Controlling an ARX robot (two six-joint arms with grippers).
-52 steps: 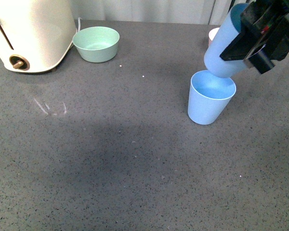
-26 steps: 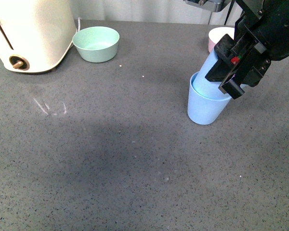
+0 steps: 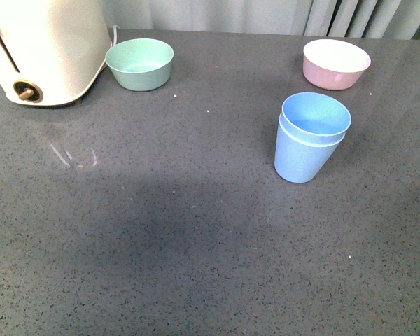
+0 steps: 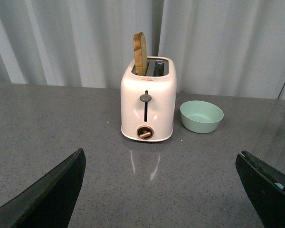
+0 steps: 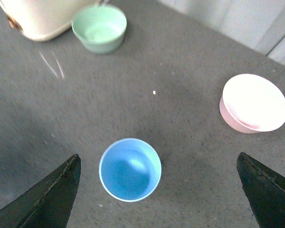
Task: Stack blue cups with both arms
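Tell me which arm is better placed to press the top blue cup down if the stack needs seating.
The right, probably. The right hand is open above the stacked blue cups, with the top cup clear of its fingers. The left hand, also open, faces the toaster and mint-green bowl, with no cups in its view.

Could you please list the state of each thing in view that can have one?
Blue cups: nested one inside the other, upright, free of any gripper.
Mint-green bowl: upright, empty.
Pink bowl: upright, looks empty.
Toaster: a slice of bread stands out of one slot, lever up.
Left gripper: open, holding nothing.
Right gripper: open, above the cups, holding nothing.
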